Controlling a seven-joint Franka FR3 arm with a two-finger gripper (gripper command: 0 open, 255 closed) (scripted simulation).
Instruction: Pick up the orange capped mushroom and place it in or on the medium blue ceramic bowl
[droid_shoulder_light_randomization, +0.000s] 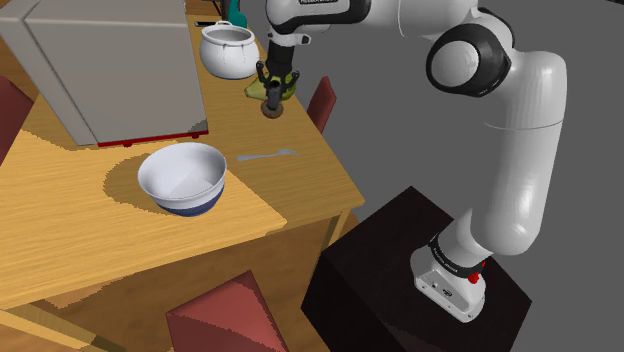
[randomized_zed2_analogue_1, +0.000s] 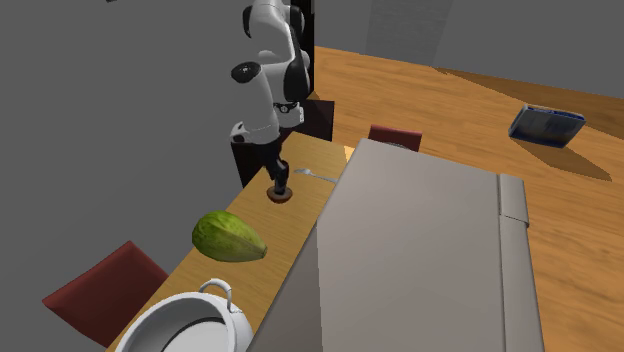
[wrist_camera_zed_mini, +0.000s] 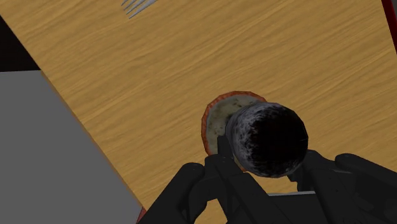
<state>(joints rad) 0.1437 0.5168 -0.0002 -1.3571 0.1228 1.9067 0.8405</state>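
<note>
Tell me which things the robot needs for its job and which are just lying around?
For the job: hand, mushroom, blue-and-white bowl.
Just lying about: fork, green fruit, white pot, big grey box.

White arm (droid_shoulder_light_randomization: 520, 150), dark joints (droid_shoulder_light_randomization: 470, 62), black hand (droid_shoulder_light_randomization: 271, 96).

We see a wooden desk (droid_shoulder_light_randomization: 70, 215) with a light grain. At 10 o'clock in the shoulder view a large grey box (droid_shoulder_light_randomization: 110, 60) stands on it. A dark red chair (droid_shoulder_light_randomization: 225, 315) is at 6 o'clock of the desk, and a second chair (droid_shoulder_light_randomization: 322, 100) is at its 2 o'clock edge. In the second exterior view a plain grey wall (randomized_zed2_analogue_1: 100, 90) takes the 10 o'clock part, and a wooden floor (randomized_zed2_analogue_1: 470, 100) lies toward 2 o'clock.
</note>
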